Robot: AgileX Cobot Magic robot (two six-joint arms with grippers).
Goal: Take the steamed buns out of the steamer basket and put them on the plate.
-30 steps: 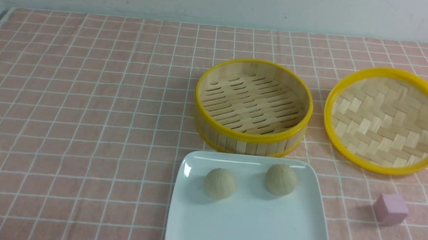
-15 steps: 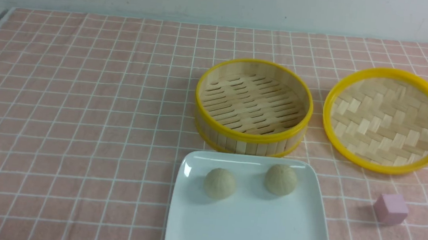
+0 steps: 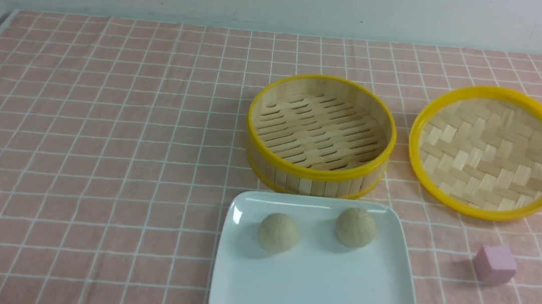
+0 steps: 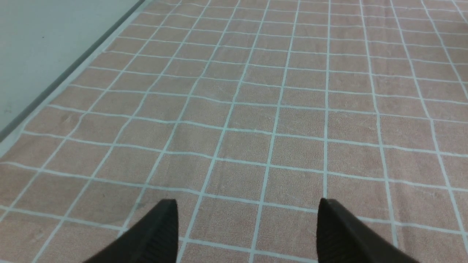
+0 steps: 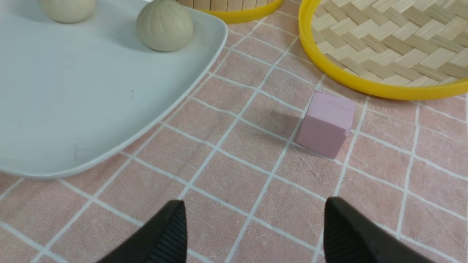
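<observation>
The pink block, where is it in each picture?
Front view: the pink block is low on the right side, on the checked cloth, to the right of the plate.
Left wrist view: it's not in this one.
Right wrist view: it's a bit right of the middle, near the yellow rim of the woven disc.
All three views share the checked cloth.
</observation>
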